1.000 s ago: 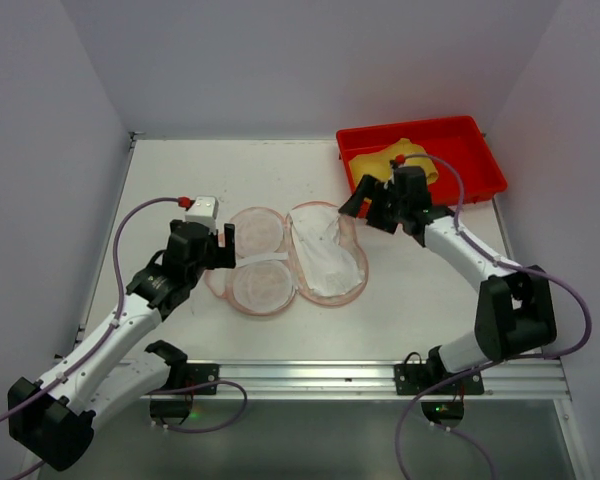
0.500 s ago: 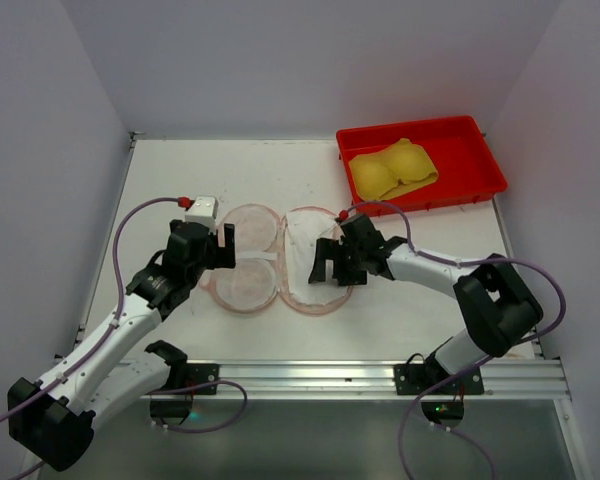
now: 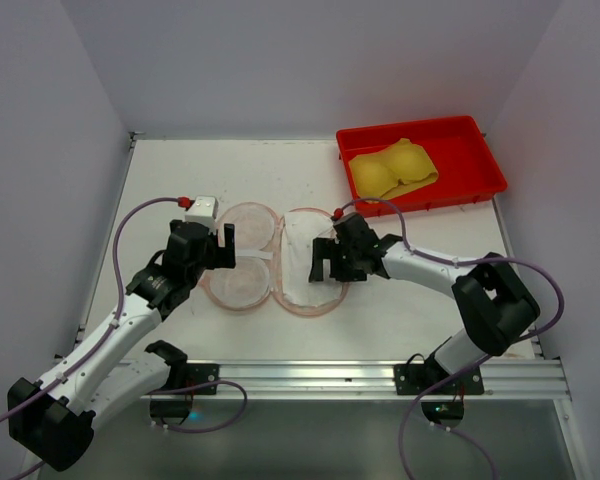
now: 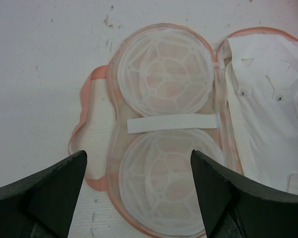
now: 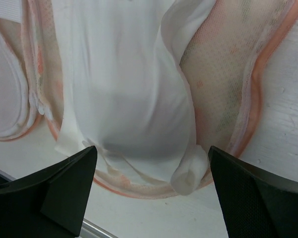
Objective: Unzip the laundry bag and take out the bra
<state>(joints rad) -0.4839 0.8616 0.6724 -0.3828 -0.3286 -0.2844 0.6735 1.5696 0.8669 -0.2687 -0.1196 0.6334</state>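
Note:
The laundry bag (image 3: 242, 285) lies unzipped and spread flat mid-table, pink-edged, with pale mesh inside. Its left half holds two round white mesh domes (image 4: 164, 84) joined by a white strap. A white fabric garment (image 3: 302, 262) lies crumpled in the right half (image 5: 218, 69); it also shows in the right wrist view (image 5: 124, 89) and the left wrist view (image 4: 260, 114). My right gripper (image 3: 330, 266) hovers open just above that white fabric (image 5: 151, 153), holding nothing. My left gripper (image 3: 227, 243) is open and empty above the left half's near dome (image 4: 137, 163). A yellow bra (image 3: 392, 168) lies in the red tray.
The red plastic tray (image 3: 420, 128) stands at the back right corner of the table. A metal rail (image 3: 310, 378) runs along the table's near edge by the arm bases. White walls close in the left, back and right sides.
My right arm has swung from the red tray's front edge down and left to over the bag's right half. The yellow bra is now uncovered. The left arm has not moved.

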